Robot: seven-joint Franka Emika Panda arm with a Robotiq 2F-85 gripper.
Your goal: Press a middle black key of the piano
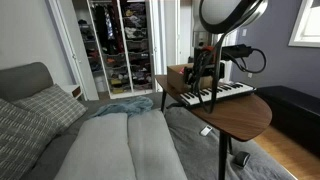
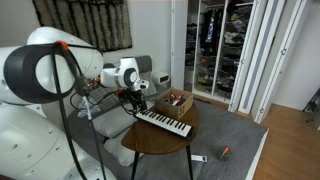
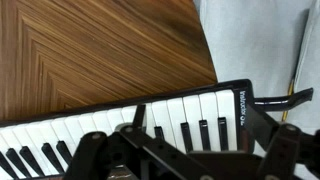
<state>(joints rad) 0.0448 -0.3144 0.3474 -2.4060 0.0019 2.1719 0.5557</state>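
The piano (image 1: 216, 95) is a slim keyboard lying on a round wooden table (image 1: 245, 115); it also shows in an exterior view (image 2: 164, 122). My gripper (image 1: 205, 85) hangs just above its end nearest the cardboard box, and shows in an exterior view (image 2: 135, 101). In the wrist view the piano (image 3: 190, 110) runs along the bottom, its white and black keys under my gripper (image 3: 197, 125). The fingers stand apart with keys showing between them. They hold nothing.
A brown cardboard box (image 1: 178, 75) with red items (image 2: 176, 100) sits on the table beside the piano. A bed with grey covers (image 1: 110, 140) lies next to the table. An open closet (image 1: 120, 40) stands behind. A small object lies on the floor (image 2: 201, 158).
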